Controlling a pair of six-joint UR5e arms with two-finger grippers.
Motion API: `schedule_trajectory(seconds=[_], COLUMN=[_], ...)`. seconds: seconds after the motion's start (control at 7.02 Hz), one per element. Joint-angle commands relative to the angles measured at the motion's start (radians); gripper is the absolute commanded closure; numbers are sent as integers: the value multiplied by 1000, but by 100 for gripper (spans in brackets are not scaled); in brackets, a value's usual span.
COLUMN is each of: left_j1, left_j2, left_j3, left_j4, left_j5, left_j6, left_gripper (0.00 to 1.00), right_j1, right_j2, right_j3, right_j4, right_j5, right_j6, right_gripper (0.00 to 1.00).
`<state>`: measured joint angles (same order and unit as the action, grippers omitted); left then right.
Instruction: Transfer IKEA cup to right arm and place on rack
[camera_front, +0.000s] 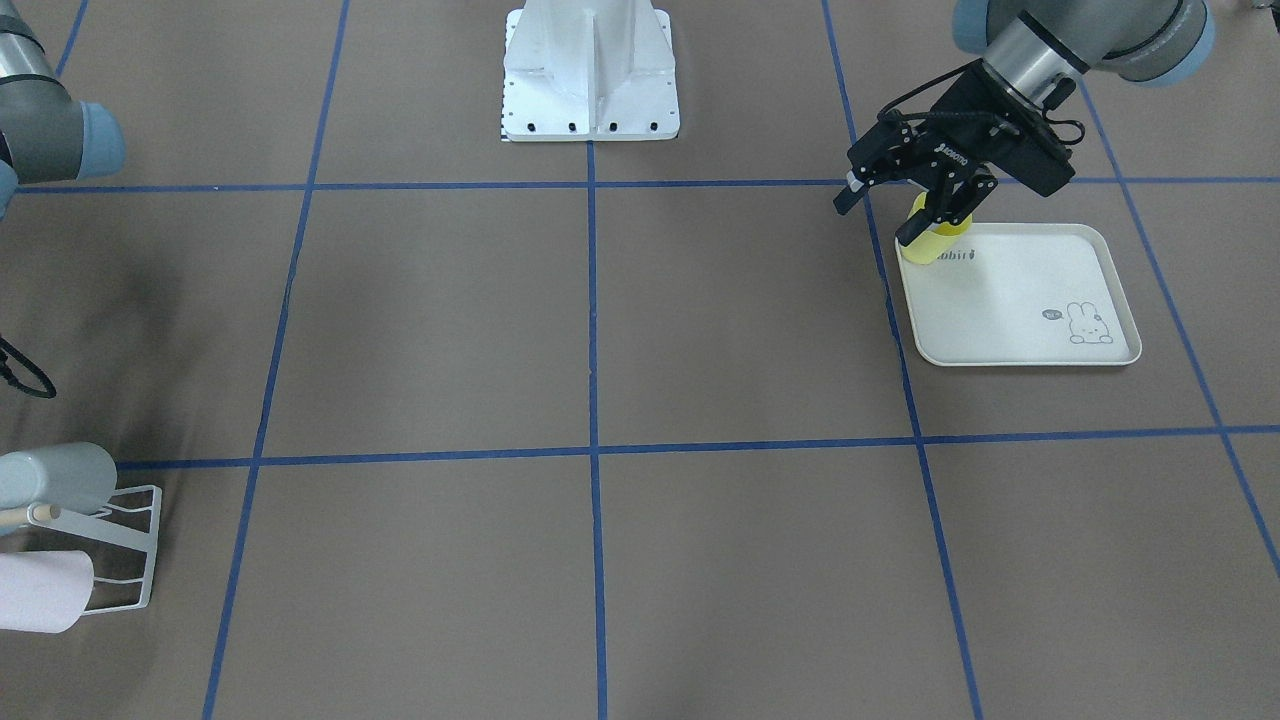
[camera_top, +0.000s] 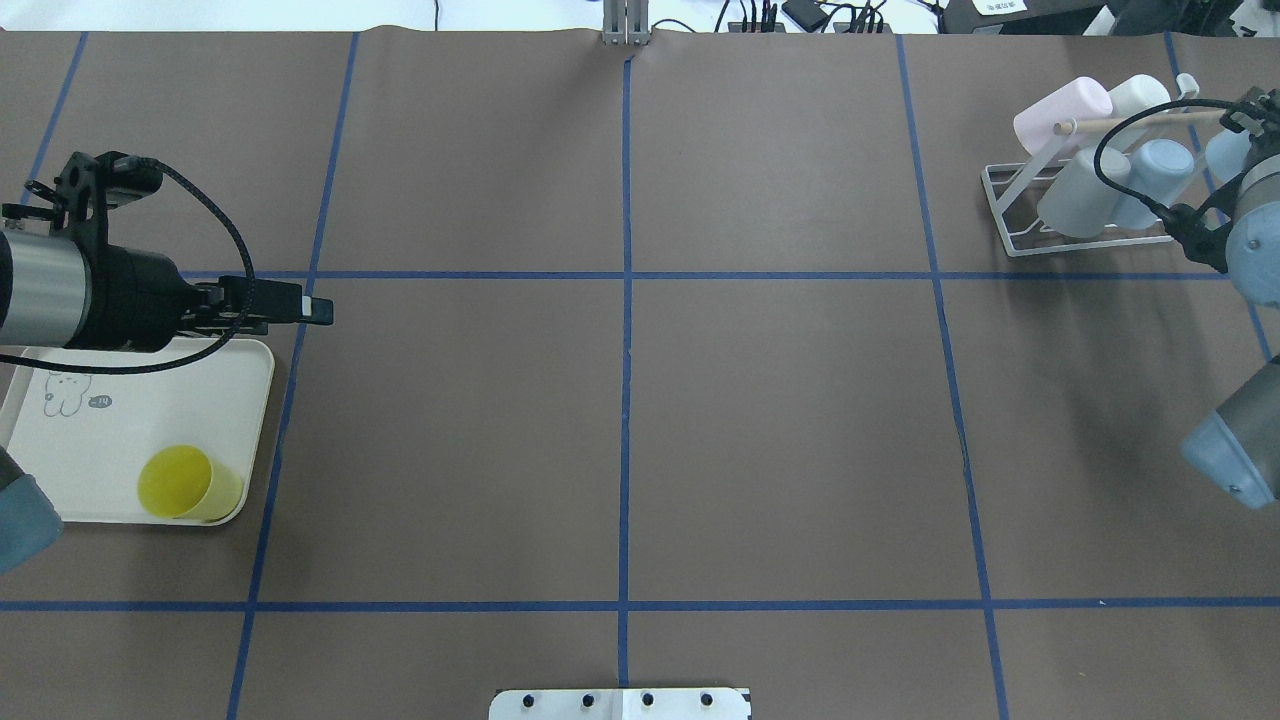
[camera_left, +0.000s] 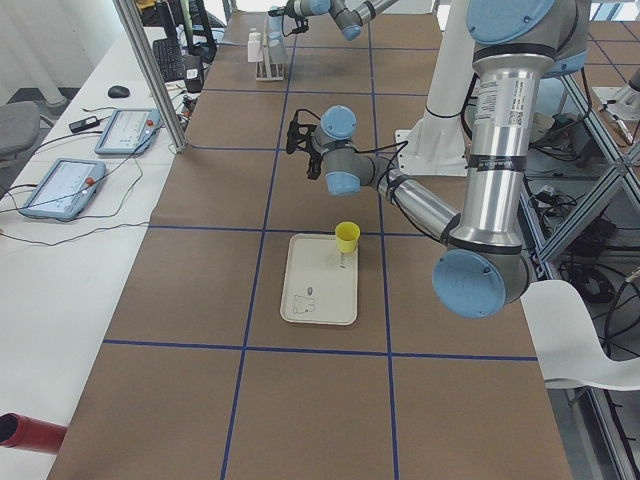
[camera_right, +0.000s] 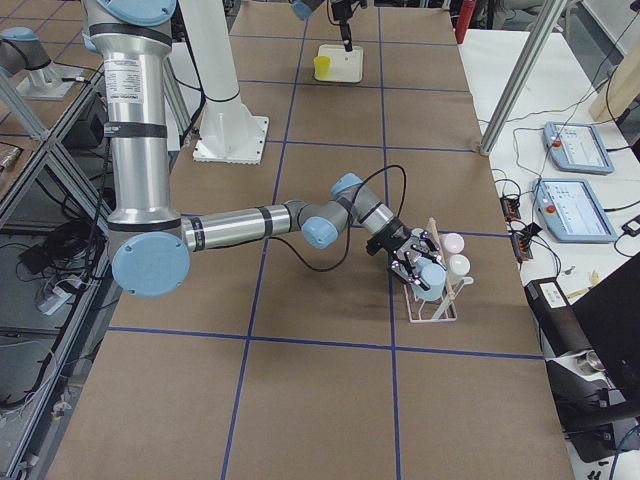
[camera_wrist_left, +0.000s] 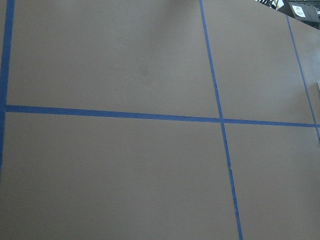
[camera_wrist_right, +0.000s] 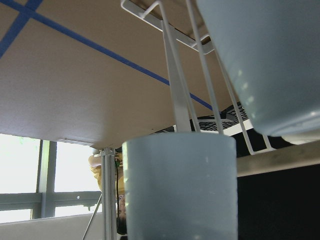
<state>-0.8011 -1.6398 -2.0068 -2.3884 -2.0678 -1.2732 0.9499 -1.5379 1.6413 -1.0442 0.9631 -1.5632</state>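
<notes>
Over on the robot's left: small yellow plastic cup, upright, mouth up, parked in the corner of the cream rabbit-print tray nearest the robot's base. Not yet picked up. Left gripper pointing down at a slant over the table, hovering past the tray's far edge, fingers apart, nothing between them, well clear of the cup. Looks like the reach-in stage, barely begun.

Trouble spots, judging from here. Come in low and sideways and risk clipping the cup's wall with one finger, tipping it, or shoving cup and tray along the brown paper together. Looks light and thin-walled, so pinch hard at the rim and risk squashing it or squirting it out.

Far end now: right gripper tucked in among the pale blue-grey cups hung on the white wire rack; fingers apart or together, cannot tell. Pull out carelessly and risk snagging a prong or knocking a hung cup loose. Crowded rack too, so probably little room for finding a free prong later.
</notes>
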Motion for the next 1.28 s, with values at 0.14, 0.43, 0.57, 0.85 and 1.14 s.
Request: schedule_trajectory(seconds=[0.14,0.43,0.57,0.85,1.14], left_j1=[2,2,2,2,2], left_j2=[0,-2,-2,-2,0], left_j3=[2,2,2,2,2], left_j4=[-2,-2,-3,-5,-5], left_j5=[0,0,-2,-2,-2], left_j6=[0,0,0,0,0], left_gripper=[0,0,0,0,0], right_j1=[-13,-14,-14,-14,-14], right_j2=[24,28,30,30,32], right_j3=[-35,-38,-38,-35,-32], right_j4=[3,3,3,6,6], right_j5=[-29,-29,-29,-29,-27], right_j6=[0,2,2,15,51], right_gripper=[100,100,95,49,3])
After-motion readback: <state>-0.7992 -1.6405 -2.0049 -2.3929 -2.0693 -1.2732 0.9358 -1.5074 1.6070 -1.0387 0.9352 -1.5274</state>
